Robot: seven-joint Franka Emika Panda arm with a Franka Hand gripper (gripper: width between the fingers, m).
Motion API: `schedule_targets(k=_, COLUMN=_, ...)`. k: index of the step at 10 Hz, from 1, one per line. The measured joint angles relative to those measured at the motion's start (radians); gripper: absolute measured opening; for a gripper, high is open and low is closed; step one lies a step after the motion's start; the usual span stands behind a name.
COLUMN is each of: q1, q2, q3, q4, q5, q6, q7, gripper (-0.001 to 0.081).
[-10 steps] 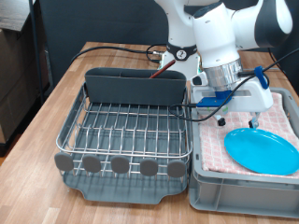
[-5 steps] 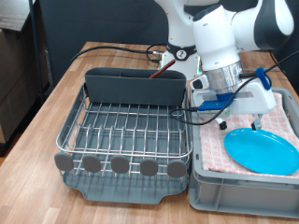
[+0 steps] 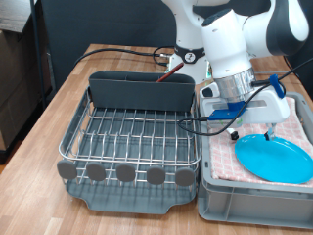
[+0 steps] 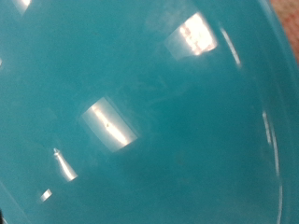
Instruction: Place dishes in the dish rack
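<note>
Teal gloss is all the wrist view gives, but the exterior view shows that the jaws are spread wide open. The gripper (image 3: pixel 256 119) sits low over the far edge of the light-blue plate (image 3: pixel 275 157), close enough that it looks like it's lining up for a grab at the rim. That plate (image 4: pixel 149 112) is round, smooth and shiny, lying flat on a pink checked cloth (image 3: pixel 299 125) inside the grey crate (image 3: pixel 230 191) on the right. Off to the left is the dish rack (image 3: pixel 127 137): metal wire grid, dark plastic caddy (image 3: pixel 142 91) at the far side, round grey tabs (image 3: pixel 125 173) along the near edge, nothing resting on its wires.
</note>
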State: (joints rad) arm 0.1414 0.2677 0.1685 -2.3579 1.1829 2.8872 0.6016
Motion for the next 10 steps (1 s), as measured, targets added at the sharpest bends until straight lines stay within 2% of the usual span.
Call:
schedule_targets(k=1, q1=0.0, q2=0.0, q3=0.0, q4=0.001, q5=0.005, q6=0.001, q7=-0.001, gripper=0.0693)
schedule_targets(k=2, q1=0.0, q2=0.001, q3=0.0, q4=0.001, q5=0.006, q6=0.001, q7=-0.001, gripper=0.0693)
schedule_targets(k=3, q1=0.0, q2=0.003, q3=0.0, q4=0.002, q5=0.006, q6=0.001, q7=-0.001, gripper=0.0535)
schedule_targets(k=4, q1=0.0, q2=0.006, q3=0.0, q4=0.003, q5=0.007, q6=0.001, q7=-0.001, gripper=0.0535)
schedule_targets(k=6, q1=0.0, q2=0.012, q3=0.0, q4=0.005, q5=0.011, q6=0.001, q7=-0.001, gripper=0.0186)
schedule_targets(k=7, q1=0.0, q2=0.012, q3=0.0, q4=0.006, q5=0.015, q6=0.001, q7=-0.002, gripper=0.0186)
schedule_targets(k=8, q1=0.0, q2=0.013, q3=0.0, q4=0.006, q5=0.019, q6=0.001, q7=-0.004, gripper=0.0053)
schedule_targets(k=10, q1=0.0, q2=0.013, q3=0.0, q4=0.007, q5=0.021, q6=0.003, q7=-0.007, gripper=0.0034)
